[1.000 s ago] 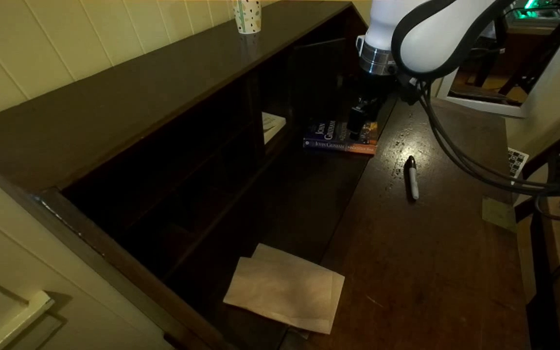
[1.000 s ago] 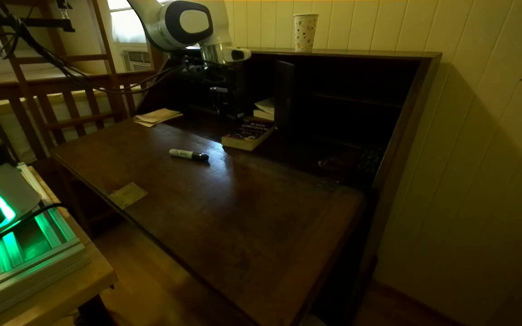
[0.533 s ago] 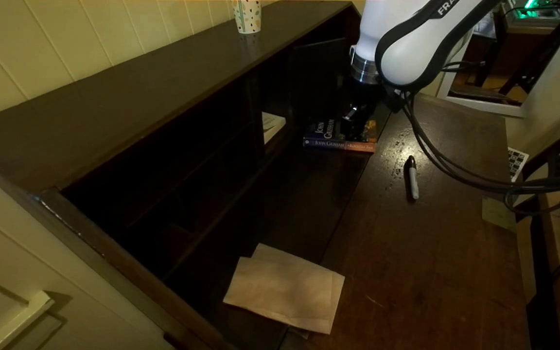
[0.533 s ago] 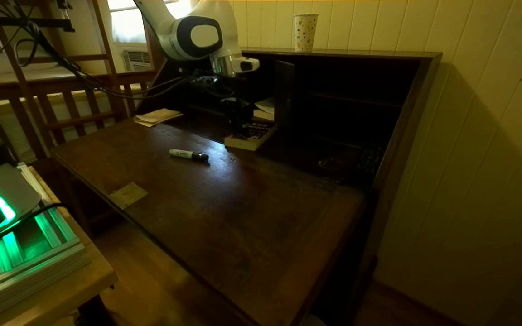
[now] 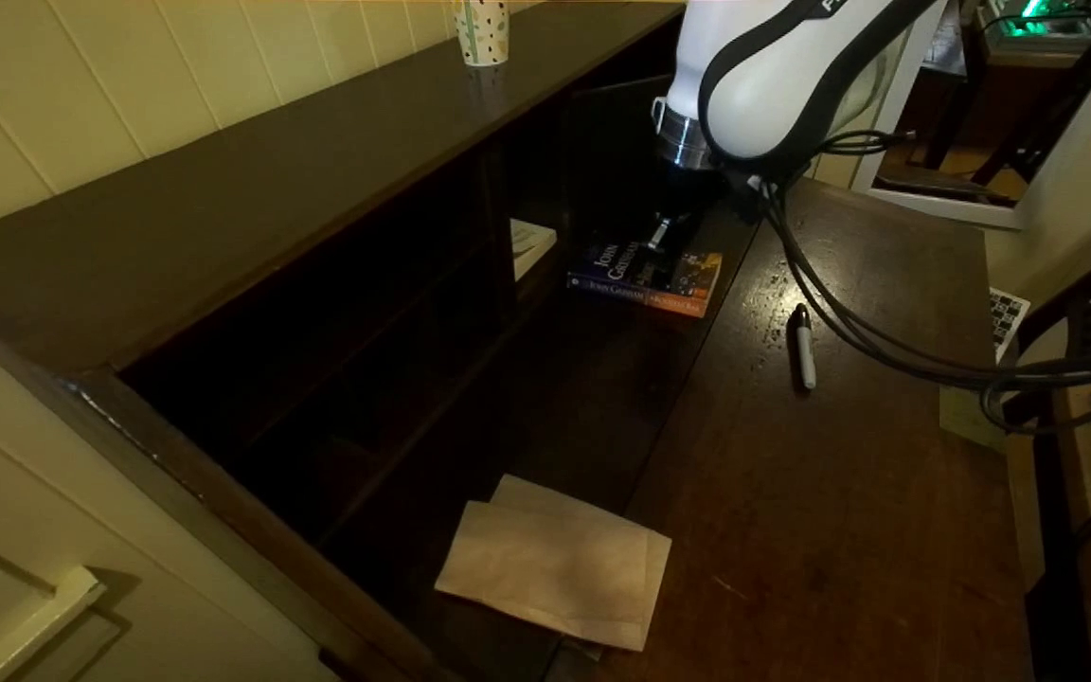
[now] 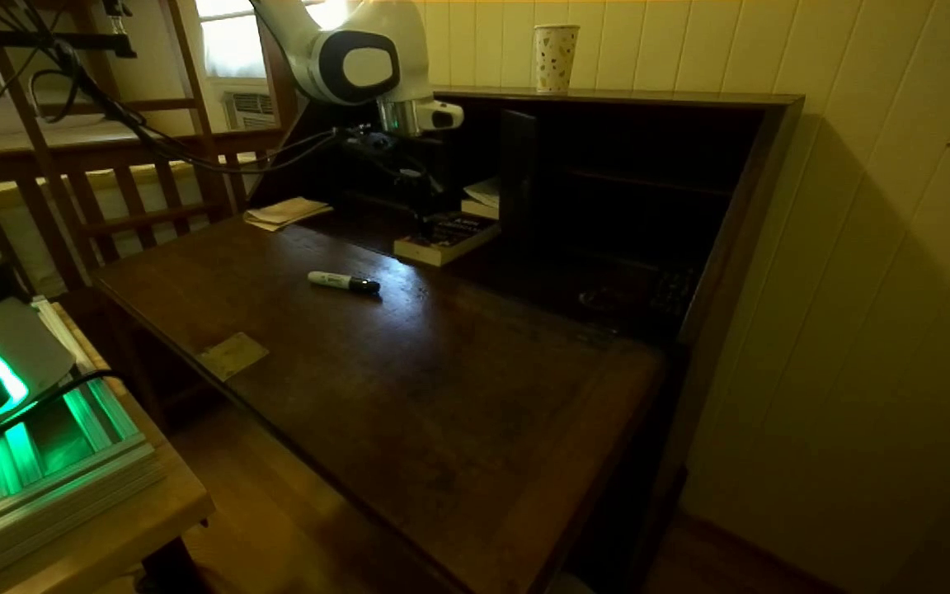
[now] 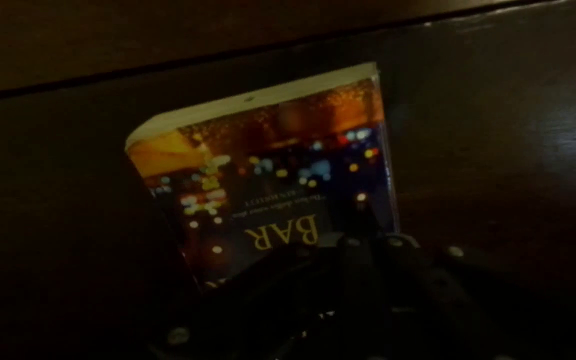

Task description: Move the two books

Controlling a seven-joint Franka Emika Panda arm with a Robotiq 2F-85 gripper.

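The dark blue book [image 5: 645,275], with orange-yellow marks and a pale page edge, lies flat near the desk's inner shelves. It fills the middle of the wrist view [image 7: 278,170]. My gripper [image 7: 360,220] is over this book near one long side, its fingers together and nothing visible between them. In an exterior view the gripper [image 6: 427,219] is down at the book's cover; whether it touches is too dark to tell. The pale whitish book [image 5: 531,248] sits in a shelf compartment behind, partly hidden by the divider, and also shows in an exterior view [image 6: 482,202].
A marker pen [image 5: 804,346] lies on the desktop in front of the dark book. Light brown paper sheets [image 5: 555,559] rest at the desk's far end from the arm. An upright door panel [image 6: 518,173] stands close by the books. A spotted cup [image 6: 556,58] is on the top ledge.
The gripper has come down over the dark blue book and its fingers have come together. The book has slid and turned slightly on the desk. The pale book has not moved.
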